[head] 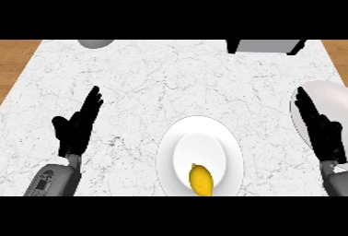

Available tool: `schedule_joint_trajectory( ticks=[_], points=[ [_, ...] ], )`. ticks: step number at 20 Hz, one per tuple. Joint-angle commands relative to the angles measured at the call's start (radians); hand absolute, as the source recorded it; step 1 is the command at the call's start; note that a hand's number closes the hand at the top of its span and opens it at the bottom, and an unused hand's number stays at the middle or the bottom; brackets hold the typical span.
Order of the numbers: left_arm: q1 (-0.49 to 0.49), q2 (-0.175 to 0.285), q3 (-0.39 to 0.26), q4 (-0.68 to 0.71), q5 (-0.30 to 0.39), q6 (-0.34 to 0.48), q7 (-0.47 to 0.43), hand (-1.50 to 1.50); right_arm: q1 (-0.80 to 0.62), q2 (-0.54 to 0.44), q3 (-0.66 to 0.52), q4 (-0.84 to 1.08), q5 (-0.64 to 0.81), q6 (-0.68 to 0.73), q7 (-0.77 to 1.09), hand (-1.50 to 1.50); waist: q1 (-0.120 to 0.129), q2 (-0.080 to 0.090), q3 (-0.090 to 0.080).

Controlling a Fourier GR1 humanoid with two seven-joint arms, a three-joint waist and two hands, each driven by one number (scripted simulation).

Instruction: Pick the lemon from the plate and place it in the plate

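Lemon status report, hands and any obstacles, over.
Left hand open, right hand open, both empty. Lemon lies on centre plate, untouched. Right hand overlaps right plate; no other obstacle seen.

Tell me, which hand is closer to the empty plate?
Right. The right hand overlaps the empty plate at the counter's right edge, fingers straight. The left hand is far off on the other side, beyond the middle plate with the lemon.

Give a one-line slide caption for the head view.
Lemon on the centre plate, second plate at right, left hand and right hand open at either side.
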Motion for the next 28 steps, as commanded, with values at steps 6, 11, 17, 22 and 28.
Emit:
schedule_joint_trajectory(
  ticks=[6, 11, 17, 22, 28],
  points=[
    [0.100, -0.041, -0.045, 0.055, 0.025, -0.017, 0.131, 0.00, -0.339, 0.089, 0.089, -0.189, -0.091, 0.288, -0.090, 1.50, 0.035, -0.010, -0.016],
    [0.161, -0.061, -0.053, -0.044, 0.064, -0.037, 0.166, 0.00, -0.255, 0.189, 0.096, -0.040, 0.184, -0.037, -0.233, -1.50, -0.023, -0.014, -0.016],
    [0.199, -0.075, -0.040, -0.099, 0.048, -0.037, 0.189, 0.00, -0.147, 0.141, 0.041, -0.137, 0.143, 0.179, -0.331, -1.50, -0.040, -0.016, -0.017],
    [0.158, -0.065, -0.030, -0.083, 0.052, -0.044, 0.208, 0.00, -0.193, -0.014, 0.111, -0.240, 0.237, 0.259, -0.141, -1.50, -0.049, -0.019, -0.018],
    [0.185, -0.061, -0.030, -0.078, 0.050, -0.055, 0.192, 0.00, -0.237, -0.154, 0.237, -0.356, 0.366, 0.418, 0.049, -1.50, -0.044, -0.020, -0.020]
  ],
)
